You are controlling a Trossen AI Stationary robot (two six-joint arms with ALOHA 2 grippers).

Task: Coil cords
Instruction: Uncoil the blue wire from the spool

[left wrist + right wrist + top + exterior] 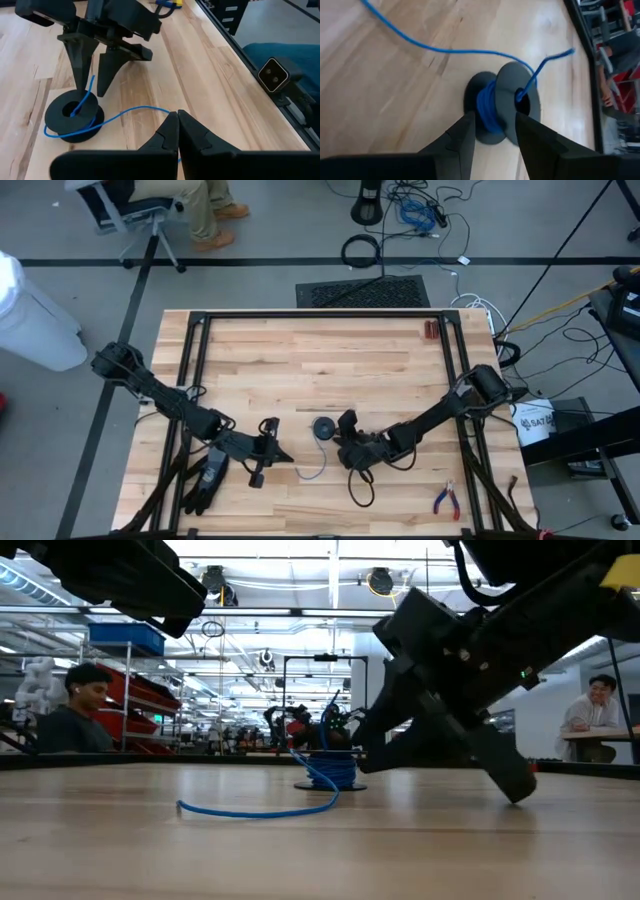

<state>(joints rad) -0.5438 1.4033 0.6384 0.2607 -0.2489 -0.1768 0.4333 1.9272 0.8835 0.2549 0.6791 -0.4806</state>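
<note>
Evenly and brightly lit from overhead, with rows of ceiling lights [330,585] glaring white in the low view and only soft, short shadows cast on the pale wooden table [300,350]. Heavily backlit in the low view, so the right arm [470,670] reads as a near-black silhouette, with the tabletop foreground soft. Blurred in the right wrist view, especially at the near fingers [462,137] and along the blue wire [487,107]; sharper in the left wrist view.
</note>
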